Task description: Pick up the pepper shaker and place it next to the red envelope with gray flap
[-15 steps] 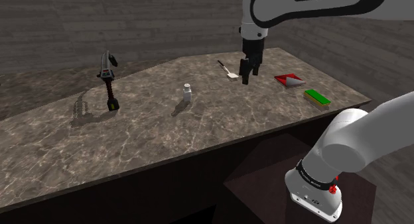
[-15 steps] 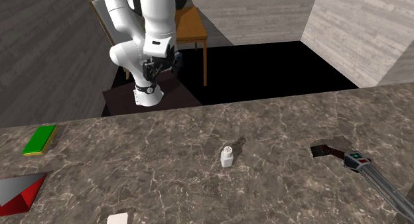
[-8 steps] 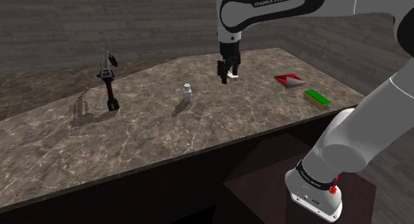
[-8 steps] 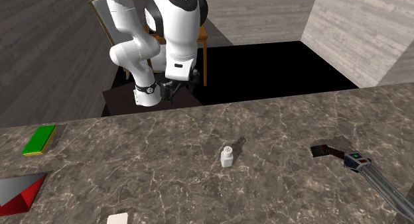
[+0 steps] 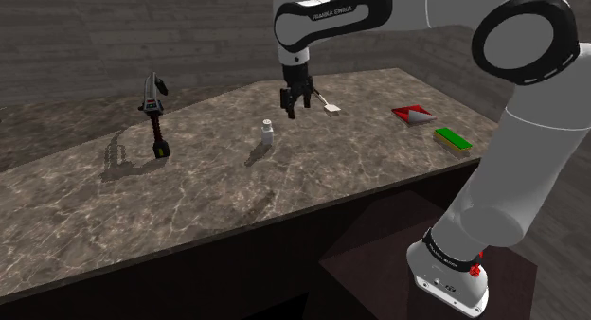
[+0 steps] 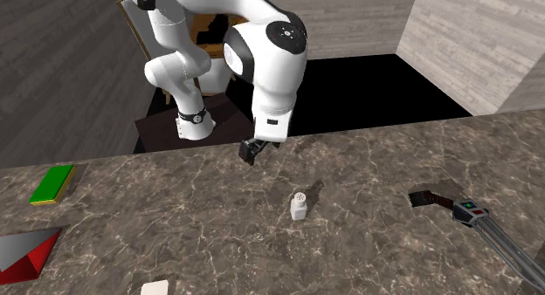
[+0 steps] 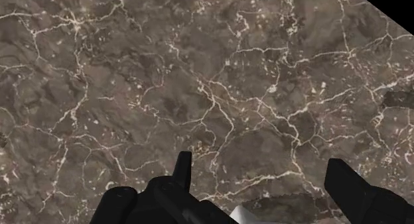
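The end effector (image 7: 260,171) is open: in the wrist view its two black fingers (image 7: 182,168) stand well apart with only veined brown marble between them, plus a small white patch at the picture's edge that I cannot identify. In the shoulder view the end effector (image 5: 291,102) hangs from the white arm (image 5: 331,15) above the bench (image 5: 208,190), pointing down and holding nothing. The pepper shaker (image 5: 268,132), drawn plain white, stands upright on the bench near the end effector, a little toward the shoulder view's lower left of it and not touched by it. In the second exterior view the end effector (image 6: 251,151) is above the bench close to the robot's edge, and the pepper shaker (image 6: 300,204) sits to its lower right with its holed top showing. A small white flat item (image 5: 331,107) lies just on the other side of the end effector from the shaker. The red envelope with gray flap (image 5: 413,114) lies flat well apart from the shaker, toward the shoulder view's right end of the bench, with a green block (image 5: 453,139) near it. At the opposite end a black and red tool (image 5: 154,115) stands upright. Beyond the bench in the second exterior view are a wooden chair (image 6: 249,30) and a black area (image 6: 367,88).
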{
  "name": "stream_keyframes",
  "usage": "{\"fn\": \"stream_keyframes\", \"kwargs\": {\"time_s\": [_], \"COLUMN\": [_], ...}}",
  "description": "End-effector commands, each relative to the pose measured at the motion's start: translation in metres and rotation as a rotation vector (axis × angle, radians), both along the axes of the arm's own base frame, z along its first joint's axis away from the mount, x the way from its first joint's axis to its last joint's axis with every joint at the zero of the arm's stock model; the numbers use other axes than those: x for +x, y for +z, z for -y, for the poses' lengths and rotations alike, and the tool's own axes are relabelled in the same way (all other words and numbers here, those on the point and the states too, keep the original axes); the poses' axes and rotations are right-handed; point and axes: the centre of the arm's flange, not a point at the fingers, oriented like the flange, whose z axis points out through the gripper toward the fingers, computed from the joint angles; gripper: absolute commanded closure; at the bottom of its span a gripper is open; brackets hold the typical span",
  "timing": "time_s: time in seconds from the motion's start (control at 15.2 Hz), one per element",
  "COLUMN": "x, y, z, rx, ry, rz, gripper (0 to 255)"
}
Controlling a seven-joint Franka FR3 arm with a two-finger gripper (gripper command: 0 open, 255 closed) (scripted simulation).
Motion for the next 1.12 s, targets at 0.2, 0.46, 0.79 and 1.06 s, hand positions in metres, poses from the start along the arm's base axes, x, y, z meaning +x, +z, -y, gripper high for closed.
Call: {"fn": "stream_keyframes", "kwargs": {"time_s": [0.2,0.46,0.79,1.06], "x": [0.063,0.112,0.142,0.137], "y": [-0.025,-0.045,-0.069,-0.090], "z": [-0.018,-0.032,-0.042,-0.041], "rx": [0.000,0.000,0.000,0.000], "ry": [0.012,0.022,0.029,0.029], "rz": [-0.011,-0.021,-0.027,-0.027], "gripper": [0,0,0,0]}}
